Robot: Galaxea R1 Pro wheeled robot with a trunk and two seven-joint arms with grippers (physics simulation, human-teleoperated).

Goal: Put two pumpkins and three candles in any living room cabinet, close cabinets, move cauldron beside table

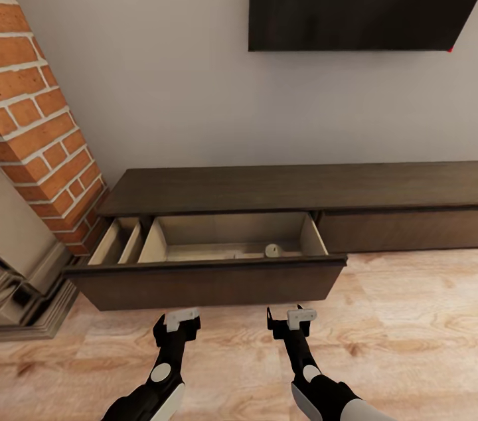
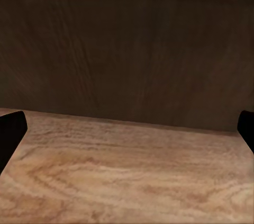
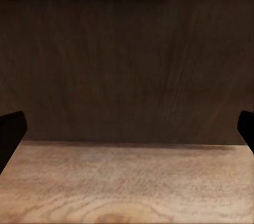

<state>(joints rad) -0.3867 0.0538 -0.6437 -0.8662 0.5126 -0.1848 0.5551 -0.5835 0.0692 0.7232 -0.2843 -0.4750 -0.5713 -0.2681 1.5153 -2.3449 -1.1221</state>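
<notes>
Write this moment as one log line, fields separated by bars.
drawer open | candle inside | left gripper open, empty | right gripper open, empty

cabinet [image 1: 292,188]: drawer pulled open, sits on wood floor [image 1: 398,341]
candle [image 1: 272,250]: in drawer, right-hand end

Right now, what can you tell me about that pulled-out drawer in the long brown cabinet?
The drawer is pulled out of the left end of the low dark-brown cabinet. Its flat front looks like dark wood, with no handle. Inside it is pale beige, with slanted dividers at the left. One small tan candle sits on its floor, towards the right wall. It hangs above the wooden floor, near the brick column.
</notes>
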